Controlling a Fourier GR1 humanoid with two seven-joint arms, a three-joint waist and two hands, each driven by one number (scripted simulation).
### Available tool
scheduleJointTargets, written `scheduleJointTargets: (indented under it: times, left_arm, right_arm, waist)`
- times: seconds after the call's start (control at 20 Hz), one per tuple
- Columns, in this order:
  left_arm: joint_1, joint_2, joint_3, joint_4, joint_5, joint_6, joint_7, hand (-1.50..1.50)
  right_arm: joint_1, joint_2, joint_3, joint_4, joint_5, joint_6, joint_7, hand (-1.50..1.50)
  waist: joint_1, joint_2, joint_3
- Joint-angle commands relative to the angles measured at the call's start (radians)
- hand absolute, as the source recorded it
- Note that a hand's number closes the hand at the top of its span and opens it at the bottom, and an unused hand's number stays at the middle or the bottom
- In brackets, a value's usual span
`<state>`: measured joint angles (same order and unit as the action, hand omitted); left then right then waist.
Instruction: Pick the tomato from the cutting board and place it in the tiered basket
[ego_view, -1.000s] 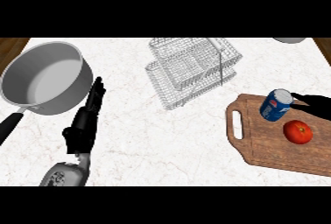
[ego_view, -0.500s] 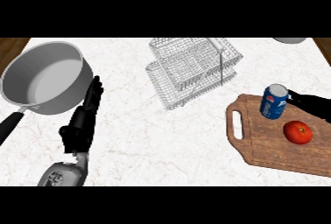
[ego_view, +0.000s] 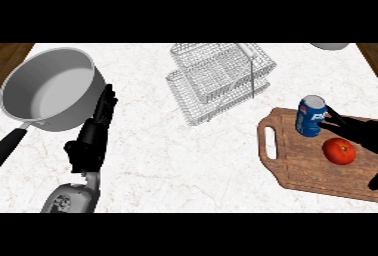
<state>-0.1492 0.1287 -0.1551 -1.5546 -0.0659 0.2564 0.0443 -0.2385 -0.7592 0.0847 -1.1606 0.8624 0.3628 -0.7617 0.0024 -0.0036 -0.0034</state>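
Tomato, round and red, sits on the brown wooden cutting board near a blue can. The right hand is spread wide beside it. The wire tiered basket stands apart. The left hand is by a grey pot.

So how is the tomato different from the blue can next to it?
The tomato is red and round; the can is blue with white writing and shaped like a tube. The can stands tall and upright; the tomato sits low. The can is at a far corner of the board; the tomato is nearer its middle. Both rest on the wooden cutting board.
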Motion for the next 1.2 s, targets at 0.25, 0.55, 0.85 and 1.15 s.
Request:
scheduleJointTargets:
  times: [0.25,0.55,0.85,1.15]
  left_arm:
    - [-0.015,-0.039,-0.005,-0.015,-0.060,0.024,0.065,0.00]
    - [-0.009,-0.065,-0.021,-0.019,-0.081,0.012,0.031,0.00]
    - [0.007,-0.033,0.004,0.003,-0.039,-0.023,0.014,0.00]
    - [0.007,-0.035,0.011,-0.003,-0.045,-0.012,0.016,0.00]
  right_arm:
    - [0.004,0.091,-0.051,-0.005,0.000,-0.066,-0.024,1.50]
    - [-0.090,0.110,-0.077,0.146,0.087,-0.229,-0.115,1.50]
    - [-0.072,0.329,0.182,-0.169,0.352,-0.124,0.453,1.50]
    - [-0.080,0.591,0.323,-0.331,0.506,0.038,0.864,1.50]
  waist:
    - [-0.002,0.003,0.004]
    - [0.003,0.004,0.004]
    - [0.008,-0.016,-0.008]
    - [0.005,-0.012,-0.002]
